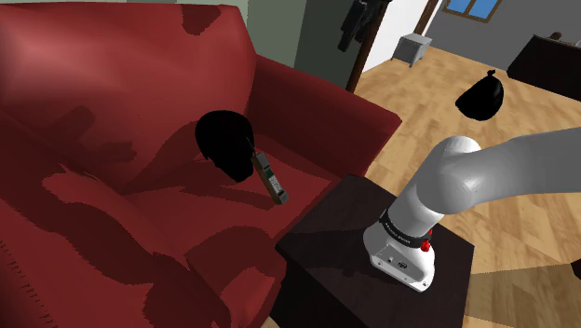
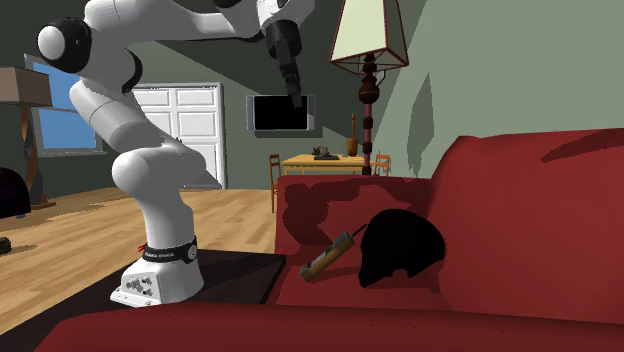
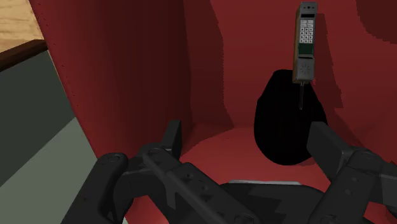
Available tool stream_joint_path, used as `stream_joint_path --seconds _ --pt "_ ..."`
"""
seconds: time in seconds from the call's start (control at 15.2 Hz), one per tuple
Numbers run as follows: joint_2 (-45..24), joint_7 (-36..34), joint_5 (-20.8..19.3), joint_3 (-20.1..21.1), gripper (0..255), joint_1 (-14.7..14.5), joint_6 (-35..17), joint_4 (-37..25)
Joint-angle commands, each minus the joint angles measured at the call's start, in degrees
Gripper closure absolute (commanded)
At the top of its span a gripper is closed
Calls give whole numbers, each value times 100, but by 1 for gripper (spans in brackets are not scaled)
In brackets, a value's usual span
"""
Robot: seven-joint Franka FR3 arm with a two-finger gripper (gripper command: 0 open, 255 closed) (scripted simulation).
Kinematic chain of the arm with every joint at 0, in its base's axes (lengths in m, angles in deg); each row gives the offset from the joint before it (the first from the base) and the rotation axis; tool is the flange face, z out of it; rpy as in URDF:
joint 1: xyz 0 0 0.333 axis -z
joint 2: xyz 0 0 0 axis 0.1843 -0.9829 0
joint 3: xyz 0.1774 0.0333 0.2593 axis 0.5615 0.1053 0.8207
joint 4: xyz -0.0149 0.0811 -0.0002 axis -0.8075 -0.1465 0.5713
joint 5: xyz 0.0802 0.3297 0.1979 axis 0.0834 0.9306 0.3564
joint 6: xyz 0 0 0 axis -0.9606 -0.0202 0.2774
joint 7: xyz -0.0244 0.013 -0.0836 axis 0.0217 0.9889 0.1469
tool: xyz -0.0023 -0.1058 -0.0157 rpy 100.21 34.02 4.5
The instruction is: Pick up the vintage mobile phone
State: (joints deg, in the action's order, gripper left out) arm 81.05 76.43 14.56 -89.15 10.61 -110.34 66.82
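Just beside the vintage mobile phone [image 1: 270,177], at its antenna end, a rounded black object [image 1: 225,140] rests on the red sofa [image 1: 112,112] seat, near the armrest next to the dark stand [image 1: 321,238]. The gripper [image 3: 245,137] hangs well above the phone, with its fingers spread wide and nothing held or touched.

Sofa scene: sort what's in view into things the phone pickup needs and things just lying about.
Job: vintage mobile phone; open claw; red sofa it lies on.
Lying about: black rounded thing beside the phone; lamp; wooden table.
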Motion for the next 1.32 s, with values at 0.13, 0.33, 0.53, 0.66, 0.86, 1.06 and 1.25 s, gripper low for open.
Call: stream_joint_path --seconds 0.13,0.33,0.53,0.66,0.86,1.06,1.25 --pt "-124 -95 47 69 0 -38 -307 245" --pt "-361 -236 116 177 0 -94 -777 569" --pt "-663 -375 180 290 0 -150 -1259 839" --pt "-899 -468 217 368 0 -186 -1586 988" --pt "-1308 -611 263 488 0 -238 -2081 1162" --pt "-1777 -758 292 614 0 -281 -2577 1275" --pt "-2303 -915 295 744 0 -314 -3067 1324"
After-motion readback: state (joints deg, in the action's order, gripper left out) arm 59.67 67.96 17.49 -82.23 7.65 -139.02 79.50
